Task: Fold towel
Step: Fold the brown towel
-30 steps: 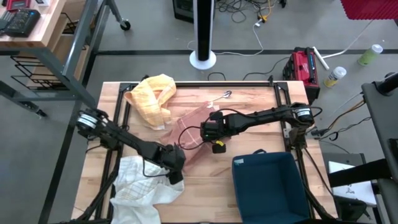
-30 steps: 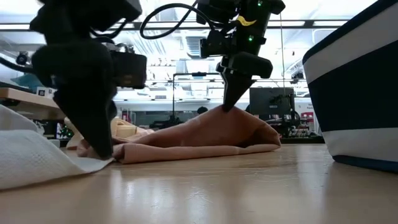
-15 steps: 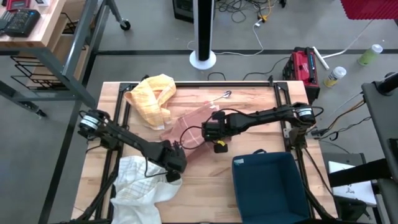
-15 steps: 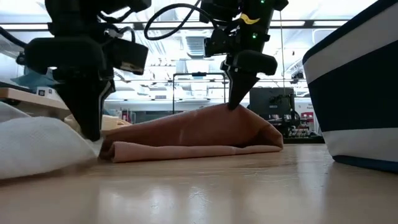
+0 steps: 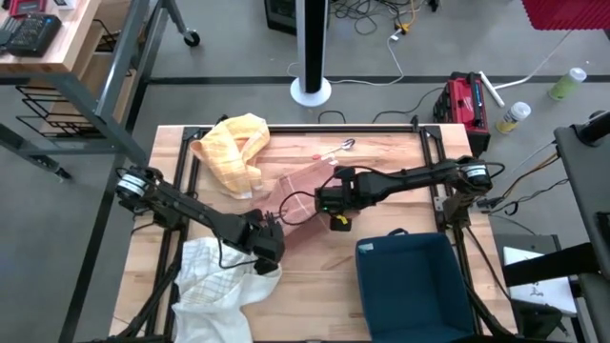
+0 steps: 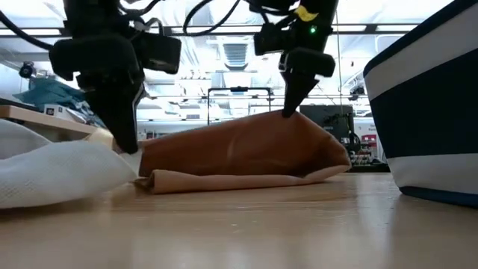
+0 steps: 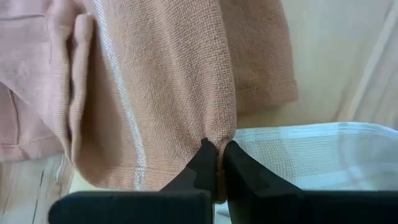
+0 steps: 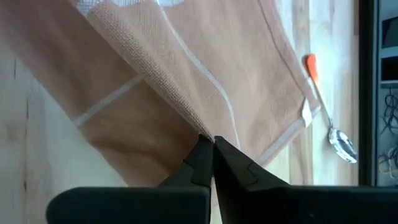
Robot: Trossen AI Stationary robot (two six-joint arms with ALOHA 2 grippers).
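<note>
Wrist views show each hand, left hand and right hand, pinching the pink towel; only the right wrist view reveals a spoon.

The left arm reaches from its base at the desk's left edge diagonally toward the middle, its wrist bent down. The left gripper points at the desk's surface, jaws pressed together on a pinch of the pink towel at the corner nearest the desk's front.

The right arm stretches from its base at the desk's right edge nearly straight across toward the middle, elbow low and wrist turned down. The right gripper hangs a little above the desk, just right of the left one, jaws clamped on a fold of the same towel, which is raised off the desk at that point.
</note>
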